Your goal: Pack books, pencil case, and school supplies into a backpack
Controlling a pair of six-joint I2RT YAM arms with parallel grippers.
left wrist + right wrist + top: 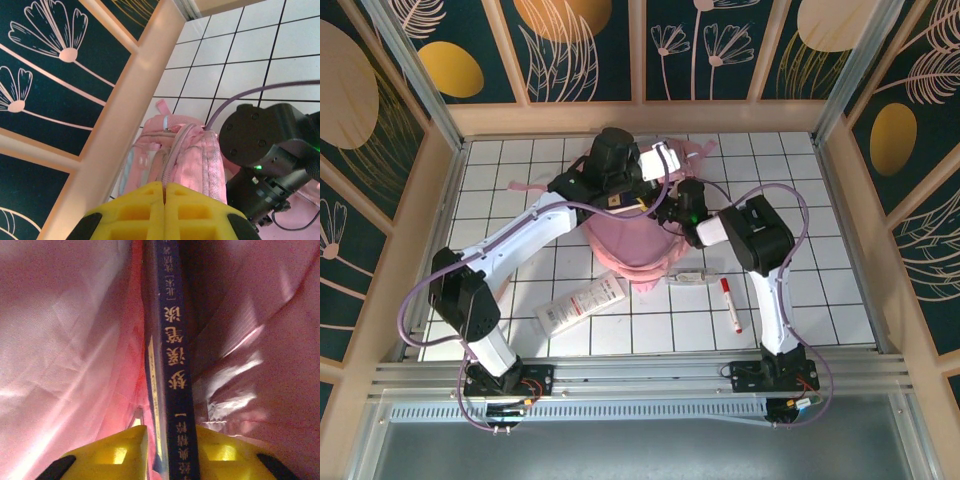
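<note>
The pink backpack (628,252) stands in the middle of the table with its mouth held up. My left gripper (672,165) is shut on the zip edge at its top; in the left wrist view that edge (172,150) runs into the closed yellow jaws (164,187). My right gripper (670,215) reaches down inside the bag. There the navy book (172,340) stands on edge between the yellow fingers (170,429), pink lining (65,340) all around. The jaws are open, with a sliver of pink between the left finger and the cover. A white marker with a red cap (731,305) lies on the tiles at the right.
A long white flat item with red print (582,303) lies in front of the bag on the left. A small white piece (688,276) lies just right of the bag's base. Wooden walls (430,200) close in the tiled table on three sides.
</note>
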